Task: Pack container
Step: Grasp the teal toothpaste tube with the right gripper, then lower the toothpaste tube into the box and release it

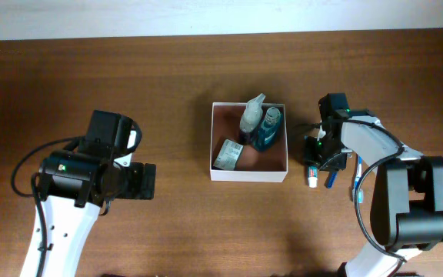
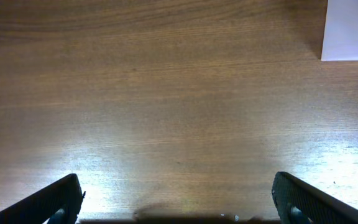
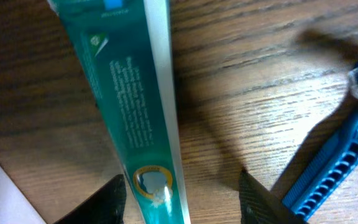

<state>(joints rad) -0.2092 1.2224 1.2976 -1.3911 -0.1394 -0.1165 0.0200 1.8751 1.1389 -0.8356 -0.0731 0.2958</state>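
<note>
The container [image 1: 248, 174] is a square white box with a reddish-brown inside at the table's middle; its corner shows in the left wrist view [image 2: 353, 31]. In it lie a clear spray bottle [image 1: 252, 114], a teal bottle [image 1: 268, 129] and a small packet [image 1: 227, 155]. My right gripper [image 1: 319, 154] is closing just right of the box, low over a teal toothpaste tube [image 3: 132, 106] that lies between its fingers [image 3: 182, 199]. A blue razor [image 3: 331, 162] lies to the right of it. My left gripper [image 2: 176, 202] is open and empty over bare table, left of the box.
The toothpaste's cap end [image 1: 312, 183] and the blue razor handle [image 1: 331, 179] stick out below my right gripper. The right arm's base [image 1: 418, 208] stands at the front edge. The table is dark wood.
</note>
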